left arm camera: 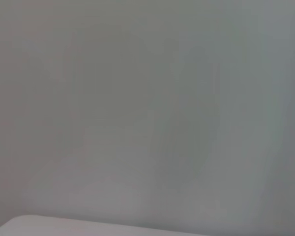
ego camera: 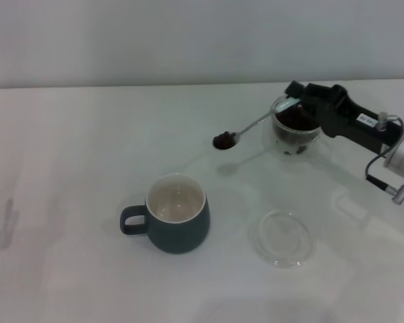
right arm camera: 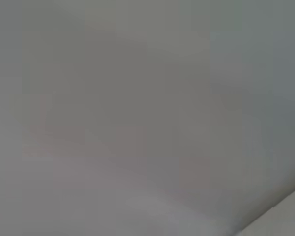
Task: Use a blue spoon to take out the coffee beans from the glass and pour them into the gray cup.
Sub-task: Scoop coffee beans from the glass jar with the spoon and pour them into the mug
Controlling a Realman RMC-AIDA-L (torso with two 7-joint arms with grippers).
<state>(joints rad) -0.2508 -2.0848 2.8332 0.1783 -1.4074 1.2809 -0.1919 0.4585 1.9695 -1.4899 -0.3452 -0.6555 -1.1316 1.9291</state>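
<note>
1. Right arm (ego camera: 370, 131): enters from the right edge of the head view, reaching leftward at a low slant, black wrist housing behind a silver joint.
2. Right gripper (ego camera: 300, 102): at the arm's far end, clamped on the blue spoon (ego camera: 256, 124), held aloft.
3. Left arm: out of sight in every view.

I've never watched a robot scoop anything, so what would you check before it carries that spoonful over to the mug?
1. Right pincer shut on the pale-blue-handled metal spoon: ok.
2. Dark coffee beans sitting in the spoon's bowl: ok.
3. Spoon lifted clear of the clear double-walled glass: ok.
4. Rounded blue-gray ceramic mug upright, mouth open: ok.
5. Flat clear glass saucer off the spoon's likely path: ok.
6. Left pincer out of the way: cannot tell, not in view.
</note>
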